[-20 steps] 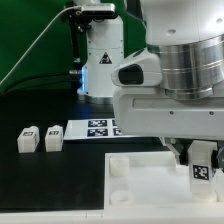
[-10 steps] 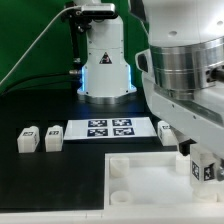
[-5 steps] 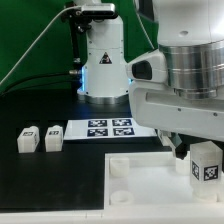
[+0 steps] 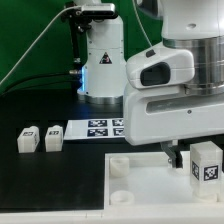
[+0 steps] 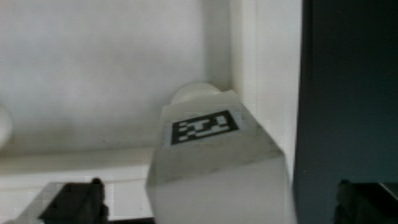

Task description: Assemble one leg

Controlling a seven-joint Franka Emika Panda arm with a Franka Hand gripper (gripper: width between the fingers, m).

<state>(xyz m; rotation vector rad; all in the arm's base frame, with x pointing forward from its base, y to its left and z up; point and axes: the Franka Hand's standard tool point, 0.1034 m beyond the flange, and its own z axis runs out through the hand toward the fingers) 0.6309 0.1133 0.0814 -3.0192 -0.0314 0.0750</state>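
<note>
The gripper, its fingers mostly cropped, straddles the upright leg untouching, by the table's edge at the exterior view's right.

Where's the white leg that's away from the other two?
At the exterior view's right, the leg stands on the white square part's corner, between the end effector's fingers.

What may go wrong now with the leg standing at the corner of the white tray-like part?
1. The gripper looks open around the leg; closing off-centre may tip it.
2. The leg stands close to the edge of the white tray-like part, so a nudge might push it off.
</note>
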